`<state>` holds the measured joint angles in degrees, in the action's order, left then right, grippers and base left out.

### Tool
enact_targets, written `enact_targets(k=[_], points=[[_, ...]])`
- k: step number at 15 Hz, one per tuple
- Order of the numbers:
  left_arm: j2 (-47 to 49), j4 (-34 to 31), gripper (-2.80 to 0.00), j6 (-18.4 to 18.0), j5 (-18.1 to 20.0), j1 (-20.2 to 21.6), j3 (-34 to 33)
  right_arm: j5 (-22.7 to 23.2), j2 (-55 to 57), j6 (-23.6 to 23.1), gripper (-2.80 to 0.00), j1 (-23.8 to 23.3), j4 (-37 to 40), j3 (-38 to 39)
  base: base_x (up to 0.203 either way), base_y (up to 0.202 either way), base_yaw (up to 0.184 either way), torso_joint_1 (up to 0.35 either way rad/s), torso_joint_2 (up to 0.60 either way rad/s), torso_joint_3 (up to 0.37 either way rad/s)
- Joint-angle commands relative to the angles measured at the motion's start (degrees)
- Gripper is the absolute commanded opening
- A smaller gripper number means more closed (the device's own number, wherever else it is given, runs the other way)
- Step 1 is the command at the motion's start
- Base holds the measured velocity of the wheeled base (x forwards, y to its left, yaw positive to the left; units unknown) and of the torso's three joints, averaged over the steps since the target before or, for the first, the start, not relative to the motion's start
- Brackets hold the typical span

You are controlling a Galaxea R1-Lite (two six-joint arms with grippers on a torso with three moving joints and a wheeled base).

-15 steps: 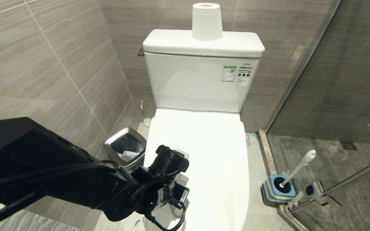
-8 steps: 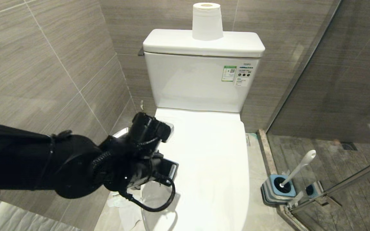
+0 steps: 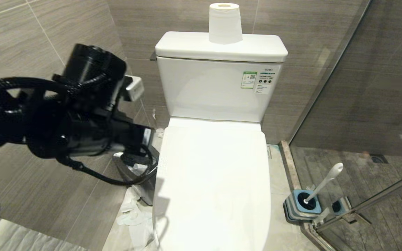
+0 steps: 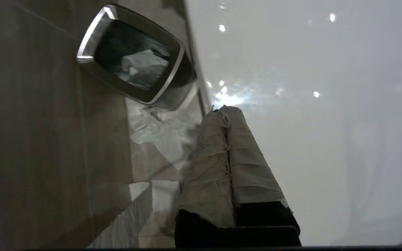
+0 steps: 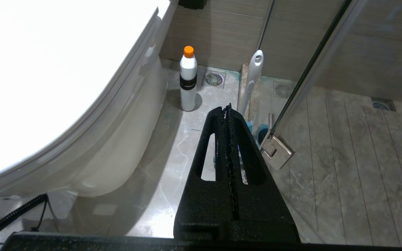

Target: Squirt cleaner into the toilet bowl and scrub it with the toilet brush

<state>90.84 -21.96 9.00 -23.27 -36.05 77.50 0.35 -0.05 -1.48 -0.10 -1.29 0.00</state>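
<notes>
Left gripper, clenched and empty, hangs left of the shut toilet lid, brush well apart; tank label reads TOTO.

Left arm has risen from about 7 o'clock, low over the toilet lid, to about 9 o'clock. The steel bin, earlier partly covered, remains partly screened.
</notes>
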Motion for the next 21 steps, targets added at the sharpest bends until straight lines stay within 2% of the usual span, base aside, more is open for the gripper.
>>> enact_targets(k=[1, 2, 4, 10, 16, 18, 21], points=[[-4.3, -0.09, -2.8, -0.39, -0.52, 5.72, 1.66, 0.0, -0.04, -0.02, -2.8, 0.01, -0.03, 0.7, 0.0, 0.0, 0.0, 0.0, 0.0, 0.0], [-6.64, -0.1, -2.8, -0.59, -0.72, 8.56, 2.92, 0.0, -0.04, -0.02, -2.8, 0.01, -0.03, 0.7, 0.0, 0.0, 0.0, 0.0, 0.0, 0.0], [-11.21, -0.14, -2.8, -0.75, -0.99, 10.98, 4.21, 0.0, -0.04, -0.02, -2.8, 0.01, -0.03, 0.7, 0.0, 0.0, 0.0, 0.0, 0.0, 0.0], [-24.46, -0.91, -2.8, -1.05, 0.02, 9.89, 4.02, 0.07, -0.04, -0.02, -2.8, 0.01, -0.03, 0.7, 0.0, 0.0, 0.0, 0.0, 0.0, 0.0], [-31.72, -0.75, -2.8, -0.58, 1.44, 16.71, 1.24, 0.0, -0.04, -0.02, -2.8, 0.01, -0.03, 0.7, 0.0, 0.0, 0.0, 0.0, 0.0, 0.0], [-34.17, -0.76, -2.8, -0.92, 3.32, 16.71, 1.16, 0.0, -0.04, -0.02, -2.8, 0.01, -0.03, 0.7, 0.0, 0.0, 0.0, 0.0, 0.0, 0.0], [-38.99, -0.72, -2.8, -3.87, 10.15, 17.78, 1.46, 0.0, -0.04, -0.02, -2.8, 0.01, -0.03, 0.7, 0.0, 0.0, 0.0, 0.0, 0.0, 0.0]])
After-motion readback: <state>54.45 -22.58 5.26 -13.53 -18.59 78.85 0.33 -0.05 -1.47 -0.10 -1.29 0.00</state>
